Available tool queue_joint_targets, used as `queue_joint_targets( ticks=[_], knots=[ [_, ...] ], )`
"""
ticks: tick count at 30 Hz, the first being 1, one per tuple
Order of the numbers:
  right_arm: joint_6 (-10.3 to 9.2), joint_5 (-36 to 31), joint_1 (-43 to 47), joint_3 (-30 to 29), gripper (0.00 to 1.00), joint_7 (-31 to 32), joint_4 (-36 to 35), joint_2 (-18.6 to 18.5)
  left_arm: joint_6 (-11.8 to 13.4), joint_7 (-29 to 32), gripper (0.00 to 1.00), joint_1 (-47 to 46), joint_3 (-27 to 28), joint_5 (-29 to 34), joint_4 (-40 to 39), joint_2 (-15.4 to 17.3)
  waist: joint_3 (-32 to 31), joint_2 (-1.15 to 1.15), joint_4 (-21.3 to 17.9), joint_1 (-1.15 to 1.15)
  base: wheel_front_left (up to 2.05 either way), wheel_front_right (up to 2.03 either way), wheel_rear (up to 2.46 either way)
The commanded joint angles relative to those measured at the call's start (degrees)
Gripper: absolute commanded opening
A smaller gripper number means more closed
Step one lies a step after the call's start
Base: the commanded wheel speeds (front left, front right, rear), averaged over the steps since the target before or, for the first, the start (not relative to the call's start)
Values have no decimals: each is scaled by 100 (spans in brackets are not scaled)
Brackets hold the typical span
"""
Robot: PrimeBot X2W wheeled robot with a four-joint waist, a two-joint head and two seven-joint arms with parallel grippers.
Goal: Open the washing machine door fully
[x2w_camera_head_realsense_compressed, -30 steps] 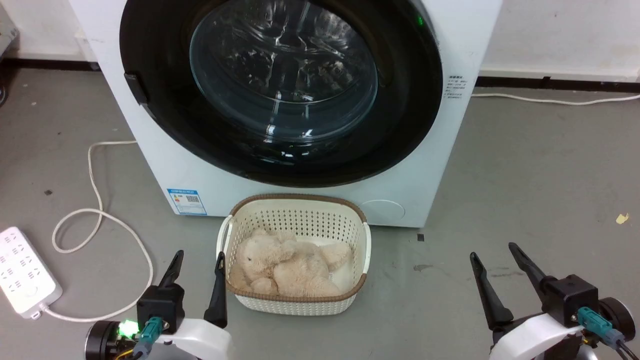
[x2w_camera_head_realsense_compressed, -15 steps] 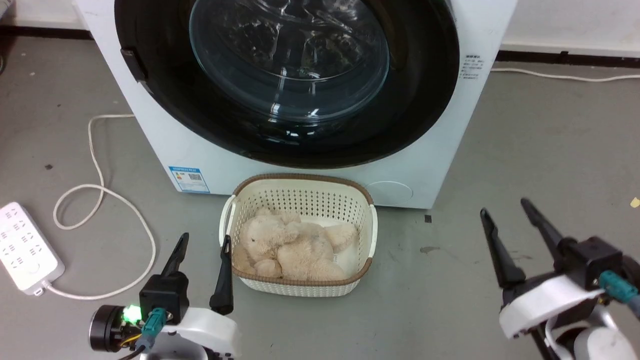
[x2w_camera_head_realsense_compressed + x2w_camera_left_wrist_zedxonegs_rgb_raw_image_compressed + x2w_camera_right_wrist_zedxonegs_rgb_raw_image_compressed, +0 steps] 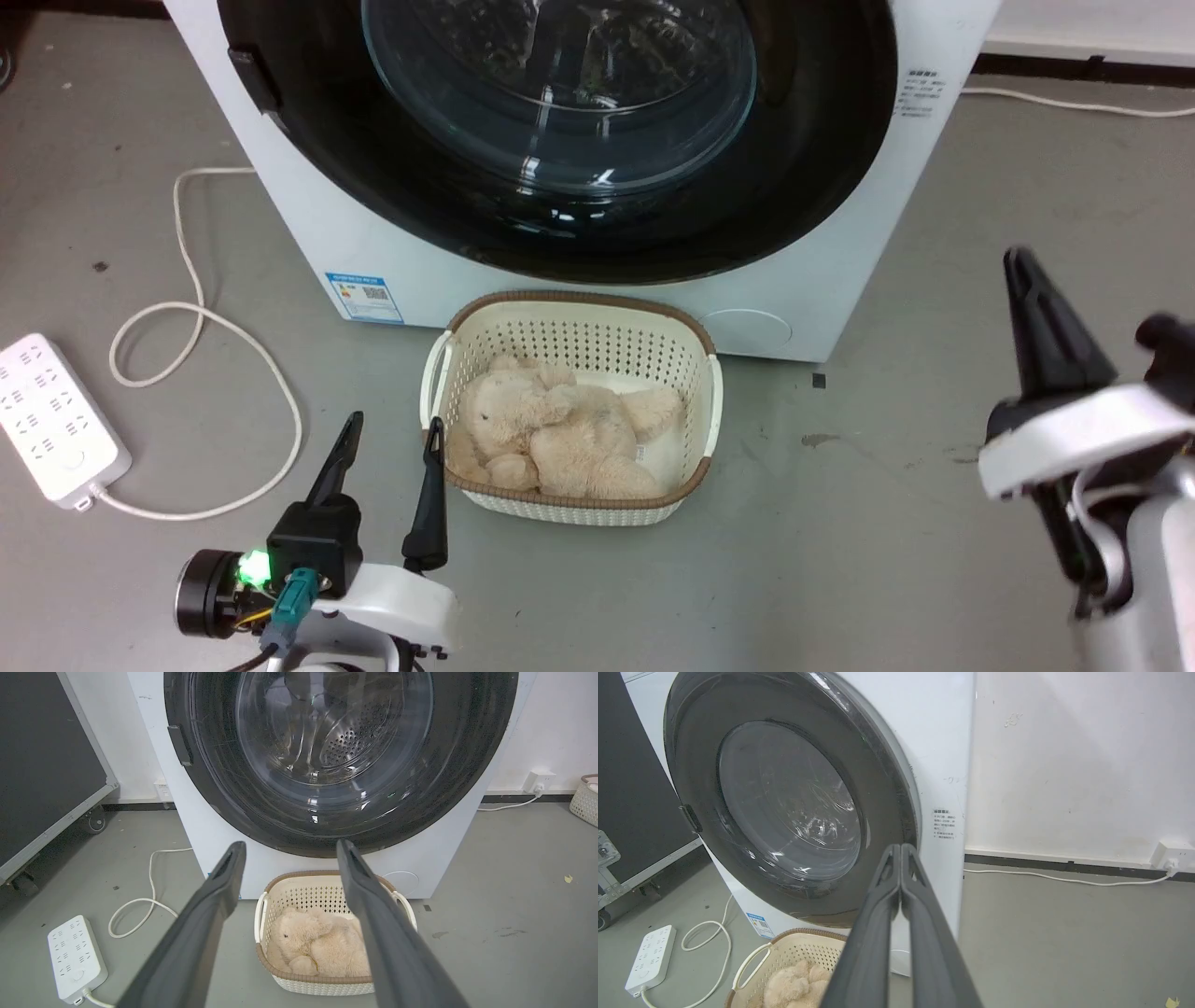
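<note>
The left gripper (image 3: 394,422) is holding its jaws released, fingers spread and grasping nothing, low at the near left above the floor (image 3: 887,523). The right gripper (image 3: 900,847) is pressing its jaws clenched tip to tip on nothing, raised at the near right. In the right wrist view its tips are lining up with the lower right rim of the washing machine door (image 3: 560,140).

The door is standing slightly ajar at the front of the washing machine (image 3: 840,280) at the far centre, apart from both grippers.

A cream basket (image 3: 569,301) is standing on the floor just in front of the machine, carrying a beige plush toy (image 3: 560,439). A white power strip (image 3: 56,420) is lying at the left.
</note>
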Motion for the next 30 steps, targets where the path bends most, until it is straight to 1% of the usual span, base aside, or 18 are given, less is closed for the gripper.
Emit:
queue_joint_targets(
  ticks=[1, 4, 5, 13, 21, 22, 23, 24, 27, 28, 30],
  knots=[
    [-1, 82, -264, 12, 0, 27, 80, -113, 35, -79, 100, -140, -24, -53, -33, 0, 54, 0, 23, -1, 0, 0, 0],
    [-1, 239, -512, 61, 0, 93, 279, -180, 44, -115, 100, -180, -59, -51, -41, 0, 126, 0, 59, -1, 0, 0, 0],
    [-1, 477, -790, 27, 0, 158, 503, -194, 54, -151, 100, -218, -74, -53, -64, 4, 196, 0, 94, -1, 0, 0, 0],
    [-2, 1183, -1592, -173, 0, 386, 1120, -193, 80, -246, 100, -312, -121, -59, -133, 11, 434, 0, 186, -1, 0, 0, 0],
    [-2, 1964, -2421, -419, 0, 813, 1795, -183, 101, -342, 100, -429, -190, -61, -195, 15, 718, 0, 288, -1, 0, 0, 0],
    [-2, 1964, -2421, -419, 0, 813, 1795, -183, 101, -342, 100, -429, -190, -61, -195, 15, 718, 0, 288, -1, 0, 0, 0],
    [-2, 2127, -2622, -462, 0, 914, 1943, -202, 106, -366, 100, -457, -214, -62, -208, 15, 788, 0, 317, -1, 0, 0, 0],
    [-2, 2127, -2622, -462, 0, 914, 1943, -202, 106, -366, 100, -457, -214, -62, -208, 15, 788, 0, 317, -1, 0, 0, 0],
    [-2, 2367, -2924, -559, 0, 1087, 2215, -237, 113, -402, 100, -496, -236, -72, -220, 15, 886, 0, 361, -1, 0, 0, 0],
    [-2, 2503, -3113, -616, 0, 1217, 2411, -283, 117, -426, 100, -524, -262, -82, -220, 14, 950, 0, 401, -1, 0, 0, 0],
    [-2, 2578, -3206, -647, 0, 1302, 2509, -311, 119, -438, 100, -542, -285, -89, -217, 14, 979, 0, 432, -1, 0, 0, 0]
  ],
)
